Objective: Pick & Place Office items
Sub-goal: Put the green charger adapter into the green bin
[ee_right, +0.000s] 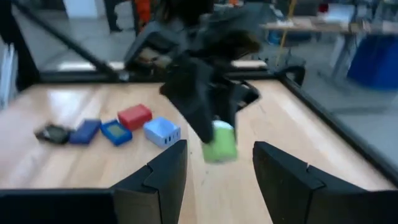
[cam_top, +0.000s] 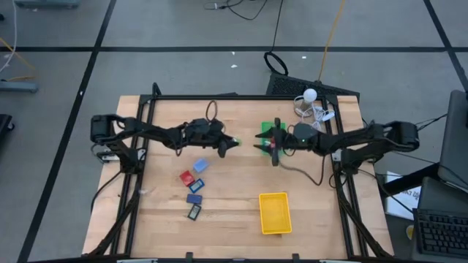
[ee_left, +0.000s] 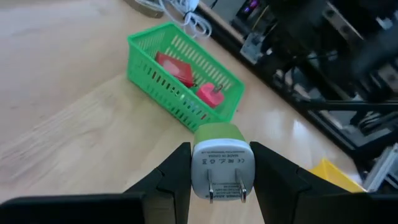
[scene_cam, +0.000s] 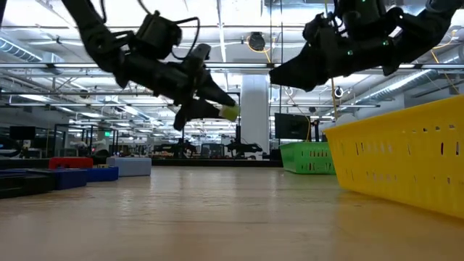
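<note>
Left gripper (ee_left: 221,171) fingers clamp a green-and-white plug adapter (ee_left: 221,163) in the air between the item cluster and the green tray (cam_top: 271,132); best carried fully over the rim before release. Right gripper (cam_top: 257,145), fingers open and empty, hangs over that tray.
Count: two trays (green, yellow (cam_top: 275,212)); two red pieces (ee_left: 189,77) in green tray; five pieces (cam_top: 193,188) left on tabletop (cam_top: 227,204)
</note>
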Controlling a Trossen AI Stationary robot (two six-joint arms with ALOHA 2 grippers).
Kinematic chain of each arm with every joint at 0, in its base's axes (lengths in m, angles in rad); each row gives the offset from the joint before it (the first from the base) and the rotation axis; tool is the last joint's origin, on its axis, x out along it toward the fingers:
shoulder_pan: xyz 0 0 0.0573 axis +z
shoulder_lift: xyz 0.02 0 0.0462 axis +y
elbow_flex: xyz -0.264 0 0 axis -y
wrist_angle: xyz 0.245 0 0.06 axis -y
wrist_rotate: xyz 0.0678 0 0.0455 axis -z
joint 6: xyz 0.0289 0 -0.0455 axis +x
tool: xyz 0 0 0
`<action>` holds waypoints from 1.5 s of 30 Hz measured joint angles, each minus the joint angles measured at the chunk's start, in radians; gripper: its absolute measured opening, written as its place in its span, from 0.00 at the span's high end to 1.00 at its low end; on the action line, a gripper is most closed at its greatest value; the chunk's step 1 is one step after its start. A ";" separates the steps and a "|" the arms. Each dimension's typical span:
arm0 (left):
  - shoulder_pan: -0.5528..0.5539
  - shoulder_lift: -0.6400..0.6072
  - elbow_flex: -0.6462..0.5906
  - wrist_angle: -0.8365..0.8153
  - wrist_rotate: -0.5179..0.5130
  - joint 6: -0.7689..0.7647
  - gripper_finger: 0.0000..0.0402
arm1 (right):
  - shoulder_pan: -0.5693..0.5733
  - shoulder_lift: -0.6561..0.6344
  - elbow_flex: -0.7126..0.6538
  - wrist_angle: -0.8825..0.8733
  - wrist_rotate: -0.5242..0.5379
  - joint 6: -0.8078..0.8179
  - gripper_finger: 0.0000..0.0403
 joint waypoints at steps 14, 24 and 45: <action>-0.019 0.000 0.332 -0.537 -0.189 0.078 0.67 | 0.108 0.200 0.005 0.127 0.366 -0.192 0.37; -0.044 0.000 0.341 -0.525 -0.235 0.045 0.67 | 0.080 0.299 0.106 0.172 0.368 -0.228 0.30; -0.043 0.000 0.341 -0.524 -0.229 0.046 0.67 | 0.076 0.361 0.184 0.179 0.367 -0.329 0.68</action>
